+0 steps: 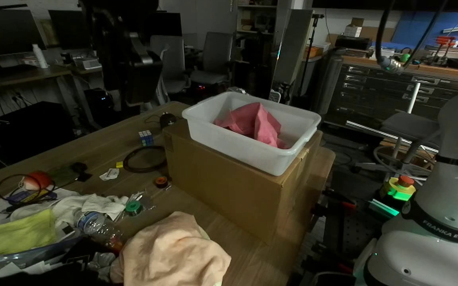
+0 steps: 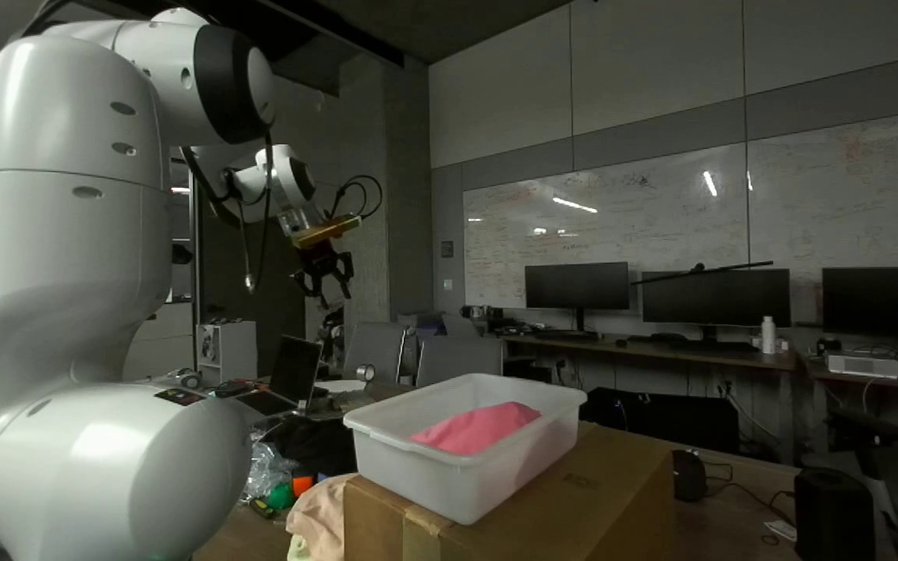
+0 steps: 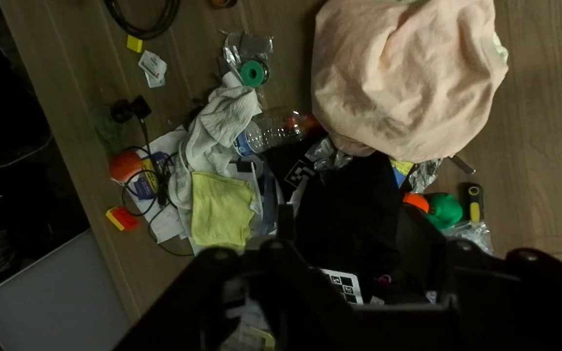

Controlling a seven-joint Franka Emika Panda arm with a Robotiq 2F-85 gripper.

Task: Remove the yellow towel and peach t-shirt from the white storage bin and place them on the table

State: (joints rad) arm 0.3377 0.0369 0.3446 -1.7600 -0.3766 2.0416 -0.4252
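T-shirt in soft light-peach fabric [image 3: 403,78] lies as a rounded heap, no clear long axis, on the light-brown wooden surface [image 1: 253,258], lower than the white translucent plastic storage bin [image 1: 233,147] and toward that bin from the black two-finger hand [image 2: 334,296], which hangs well above. Pale yellow-green cloth edge [image 3: 500,49], likely the towel, pokes out beneath, also outside the bin. Hand is clearly spread, exact width hard to read, holding and touching nothing; only bright pink-red cloth [image 1: 253,123] shows in the bin, so I'd expect a retreat.

Wood tbl [image 1: 253,259] w/ cardbd box [image 1: 225,180], peach tee [image 1: 173,254], blk coil [image 1: 133,170], cube [image 1: 146,138]
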